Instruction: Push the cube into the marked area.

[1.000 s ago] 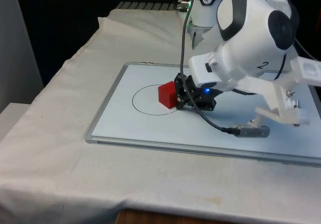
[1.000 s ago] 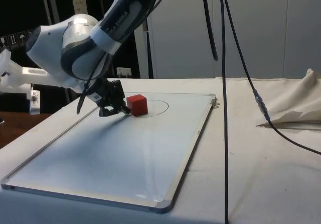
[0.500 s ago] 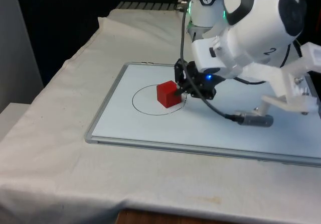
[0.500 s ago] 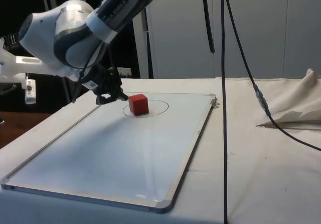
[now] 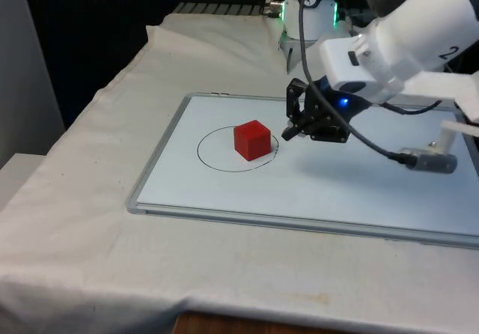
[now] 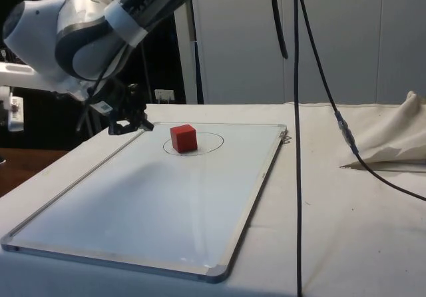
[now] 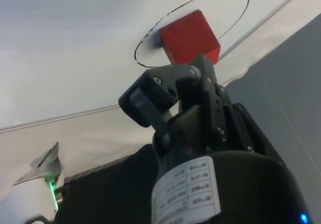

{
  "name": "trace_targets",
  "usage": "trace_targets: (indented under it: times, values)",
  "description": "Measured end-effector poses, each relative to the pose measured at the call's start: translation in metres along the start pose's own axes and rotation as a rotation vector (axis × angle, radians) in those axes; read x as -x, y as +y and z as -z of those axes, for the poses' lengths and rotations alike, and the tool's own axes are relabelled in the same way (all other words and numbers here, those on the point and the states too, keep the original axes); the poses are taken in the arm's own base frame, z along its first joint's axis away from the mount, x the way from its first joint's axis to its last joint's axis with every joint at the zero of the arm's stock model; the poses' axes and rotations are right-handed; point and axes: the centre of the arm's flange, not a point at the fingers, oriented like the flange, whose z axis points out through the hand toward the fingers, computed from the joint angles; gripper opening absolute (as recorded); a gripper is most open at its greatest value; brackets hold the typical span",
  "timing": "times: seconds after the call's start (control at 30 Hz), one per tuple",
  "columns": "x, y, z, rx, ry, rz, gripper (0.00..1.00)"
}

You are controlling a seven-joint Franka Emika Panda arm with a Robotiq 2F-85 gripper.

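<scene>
Although the drawn line curved close to one of its lower edges, the red cube (image 5: 251,139) sat inside the marked circle (image 5: 212,154) on the whiteboard (image 5: 224,192), toward the side of the ring nearest the jaws, so the push looked as good as done. Judged from the side view, the cube (image 6: 183,138) rested flat and upright, with the ring (image 6: 212,137) showing round it on the far side. The gripper (image 5: 293,129) hung just beside the cube, clear of it and raised a little off the board, its jaws drawn together with nothing between them; in the wrist view they (image 7: 173,91) stood pressed as one block, with the cube (image 7: 189,36) beyond their tip. What was left, by my reading, was at most a small nudge to centre the cube, or simply to pull away. The board lay on the cloth-covered worktop (image 5: 90,199). A white label (image 7: 188,189) on the gripper body carried small print too fine to read.
</scene>
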Motion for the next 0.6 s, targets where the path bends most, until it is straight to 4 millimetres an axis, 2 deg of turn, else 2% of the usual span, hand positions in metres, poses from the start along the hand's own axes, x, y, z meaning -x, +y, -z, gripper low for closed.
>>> trace_targets:
  times: [0.33,0.6]
  values:
    - [0.004,0.004,0.032,0.006,0.047,0.011,0.0]
    - [0.003,0.004,0.043,-0.004,0.073,0.031,0.0]
